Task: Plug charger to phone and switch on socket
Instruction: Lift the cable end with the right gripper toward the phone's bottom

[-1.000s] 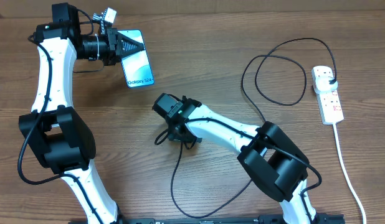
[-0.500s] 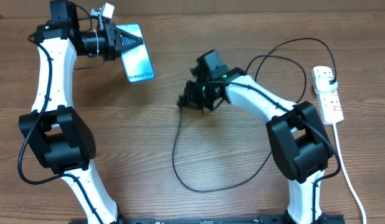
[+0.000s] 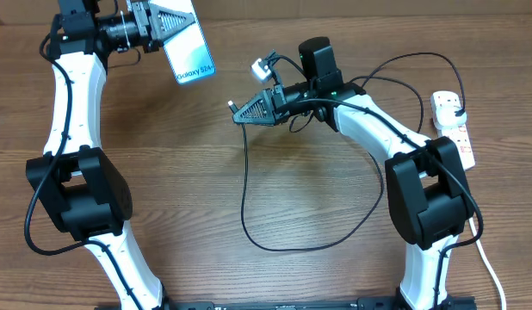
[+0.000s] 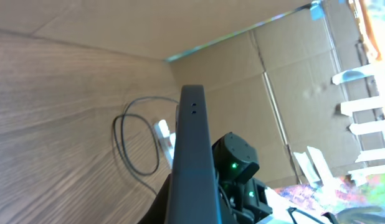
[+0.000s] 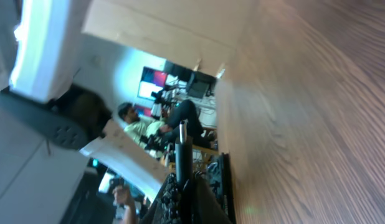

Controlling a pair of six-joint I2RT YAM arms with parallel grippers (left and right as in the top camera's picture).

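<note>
Jaws: left gripper (image 3: 163, 21) clamped on phone (image 3: 190, 53), far left, blue screen showing. Right gripper (image 3: 251, 109) pinches charger (image 3: 245, 194) tip. Socket (image 3: 456, 138) lies far right.

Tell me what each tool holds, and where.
Left tool grips the phone at its end away from the Galaxy text; right tool grips the charger just behind its connector tip.
</note>
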